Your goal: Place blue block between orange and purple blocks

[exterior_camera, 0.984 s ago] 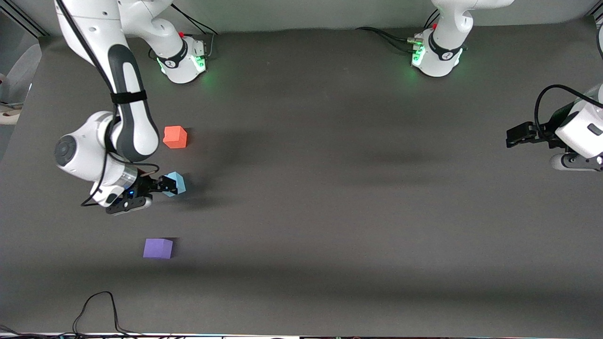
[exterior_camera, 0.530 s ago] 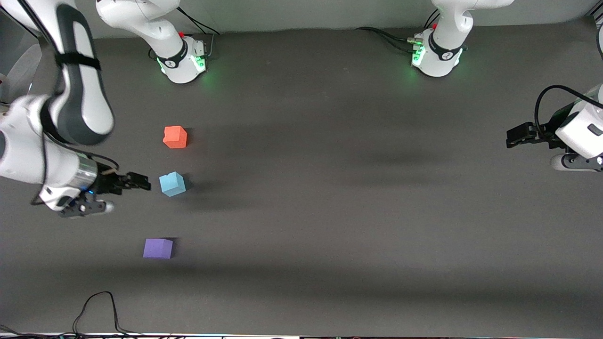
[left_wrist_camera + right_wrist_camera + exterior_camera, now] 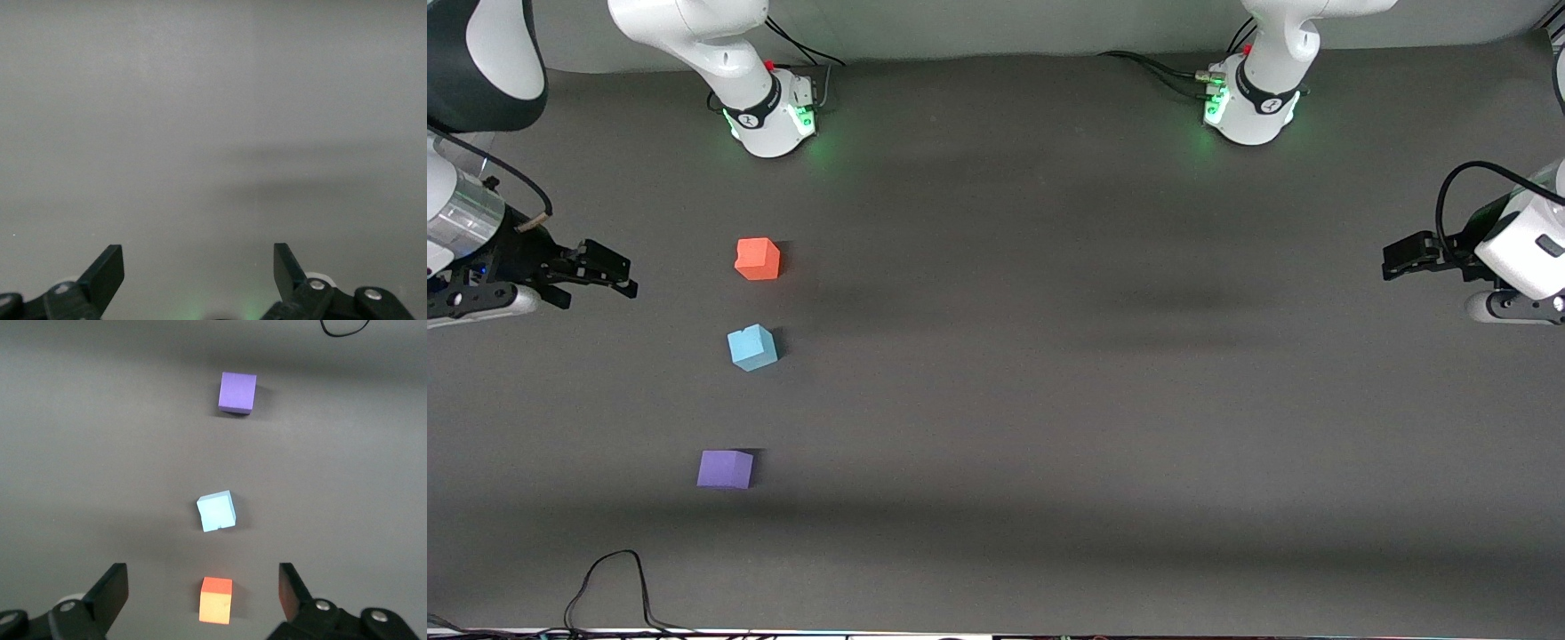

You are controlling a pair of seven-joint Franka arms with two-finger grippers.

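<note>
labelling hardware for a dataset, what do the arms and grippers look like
Both arms are glossy white with dark grey joint sections, black cables and green-lit bases. The right gripper and left gripper are black, with flat two-finger pads held by silver screws.

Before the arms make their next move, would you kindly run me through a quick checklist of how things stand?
1. Blue block sits between orange block and purple block: ok.
2. Blue block free of any grip, resting on the table: ok.
3. Right gripper open and empty, off toward the right arm's end of the table: ok.
4. Left gripper open and empty, waiting at the left arm's end: ok.
5. The three blocks apart, none touching: ok.
6. Blocks exactly in line: not ok, purple sits slightly off.
</note>
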